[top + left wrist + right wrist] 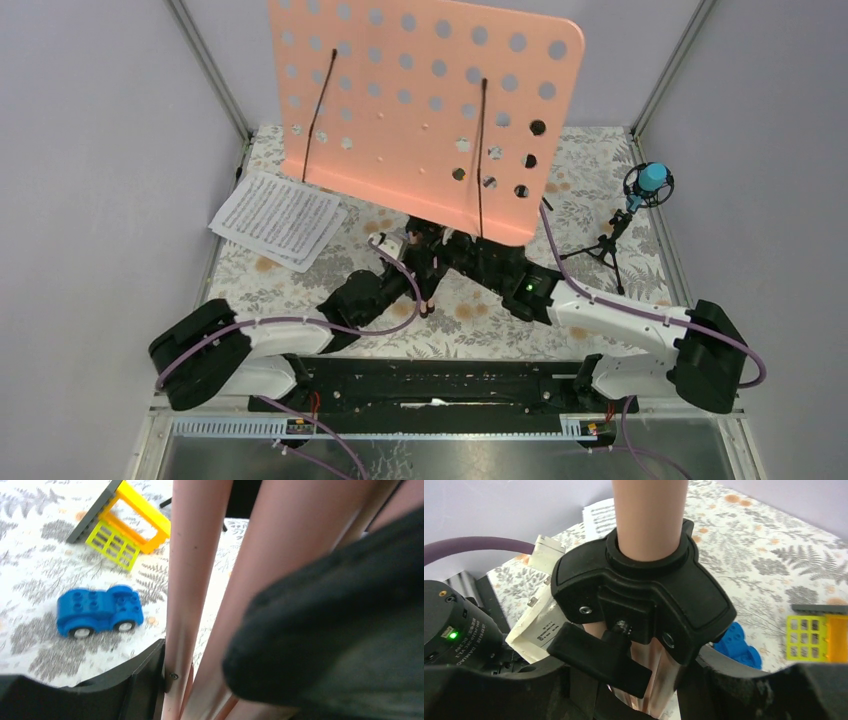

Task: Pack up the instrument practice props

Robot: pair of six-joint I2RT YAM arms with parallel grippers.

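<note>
While both arms crowd the foot of the music stand (420, 100), everything depends on two grips on smooth pink tubing. The stand is upright at the middle of the worktop (590, 170), its wide perforated desk high above the arms. The left claw (200, 665) is clenched on the pink legs, with a finger pressed to each side of them. The right claw (644, 690) appears clamped around the leg bundle just under the black hub (639, 590), though the hub's lever hides part of the contact.

The stand looks top-heavy, so a slip on the tube would likely let it tip. Tipping left would drop it on the sheet music (278, 218), which lies flat near the left wall. Tipping right would send it toward the blue mic (651, 179), which stands on its tripod well apart. Arms pulling out of step could twist the hub or spring the legs. Sweeping legs could also knock the toy car (99, 611) and the yellow-green block (122, 527), which lie close by.
</note>
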